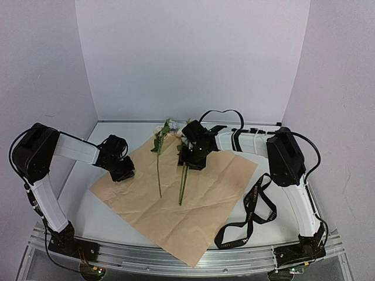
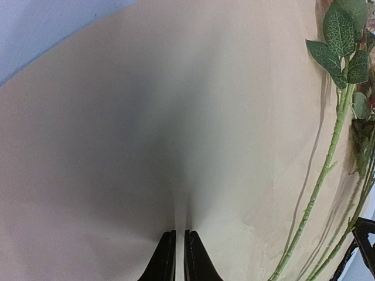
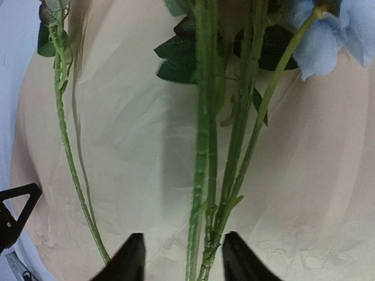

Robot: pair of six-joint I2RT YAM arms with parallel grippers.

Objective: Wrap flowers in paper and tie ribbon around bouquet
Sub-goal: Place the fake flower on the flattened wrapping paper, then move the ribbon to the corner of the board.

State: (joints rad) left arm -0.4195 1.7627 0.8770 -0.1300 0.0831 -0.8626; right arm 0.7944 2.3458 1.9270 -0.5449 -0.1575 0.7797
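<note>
Nothing wrapped yet: flowers [image 1: 176, 161] lying on flat paper [image 1: 193, 216], right pincer [image 3: 181, 257] gaping astride them; left pincer [image 2: 180, 237] pinching paper at 9 o'clock; ribbon [image 1: 253, 213] lying untied.

White table [image 1: 102, 218] in front of me carries the paper [image 1: 196, 213] (tan side up, set diagonally), with the black ribbon [image 1: 251, 221] looped beside its right edge.

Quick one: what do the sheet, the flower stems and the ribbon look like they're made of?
Paper: thin matte tan sheet, likely kraft or wrapping paper; it creases and puckers in the wrist views.
Flowers: probably artificial, with plastic stems and fabric leaves and petals; ridged stems, printed-looking veins, soft blue bloom.
Ribbon: black woven or satin tape with light lettering, lying in limp loops; weave too small to tell.
</note>
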